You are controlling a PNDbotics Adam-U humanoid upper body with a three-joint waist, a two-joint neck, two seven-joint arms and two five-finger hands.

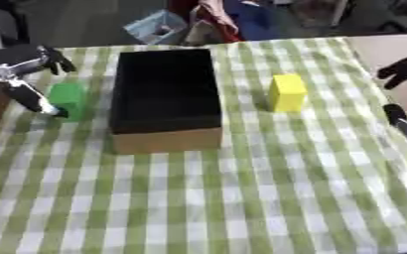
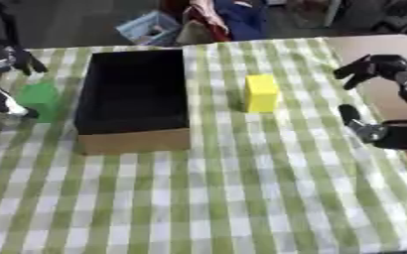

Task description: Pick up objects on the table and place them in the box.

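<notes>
two blocks, one green [image 1: 67, 97] by the spread left hand [image 1: 20, 74], one yellow [image 1: 287, 92]; one box [image 1: 165, 96]; right hand [image 2: 389, 99] open

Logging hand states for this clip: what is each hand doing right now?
Left hand: open, fingers spread around the green block, not closed on it.
Right hand: open, holding nothing, right of the yellow block.
</notes>
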